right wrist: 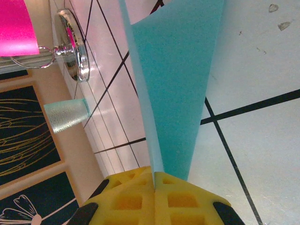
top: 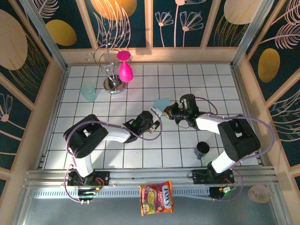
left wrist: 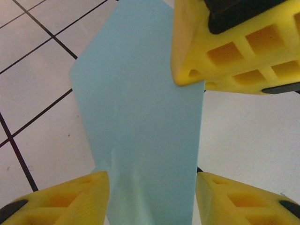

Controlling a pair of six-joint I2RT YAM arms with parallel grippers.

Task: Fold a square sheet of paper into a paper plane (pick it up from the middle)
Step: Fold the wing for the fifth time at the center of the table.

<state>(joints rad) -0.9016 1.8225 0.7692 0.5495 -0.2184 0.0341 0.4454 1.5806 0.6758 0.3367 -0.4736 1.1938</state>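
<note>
The sheet of paper (top: 162, 103) is being held just above the white gridded table (top: 206, 84), near its middle, between the two grippers. It is being seen as light blue and creased, narrower than a full square, and in the left wrist view (left wrist: 140, 131) its far end is being narrowed by slanted edges.

The right gripper (right wrist: 153, 177) is being pressed fully closed on the paper. Its two yellow fingers are being brought together with no gap, and the folded sheet is being pinched between them, rising out of the tips in two layers. In the left wrist view those same yellow fingers (left wrist: 220, 51) are being seen at the sheet's right edge, clamped onto it.

The left gripper (left wrist: 152, 180) is being held roughly half open. Its yellow fingertips (left wrist: 70, 201) are being kept apart on either side of the sheet, and the near end of the paper is being framed between them. Whether they are touching the paper's edges cannot be told.

Towards the back of the table a silver wire stand (top: 112, 84) is being used to hang a pink goblet (top: 125, 71), with a translucent teal cup (top: 88, 92) just beside it; all three are well apart from the paper. A dark cup (top: 202, 148) is being seen beside the right arm, and a snack packet (top: 156, 198) is lying in front of the arm bases.
</note>
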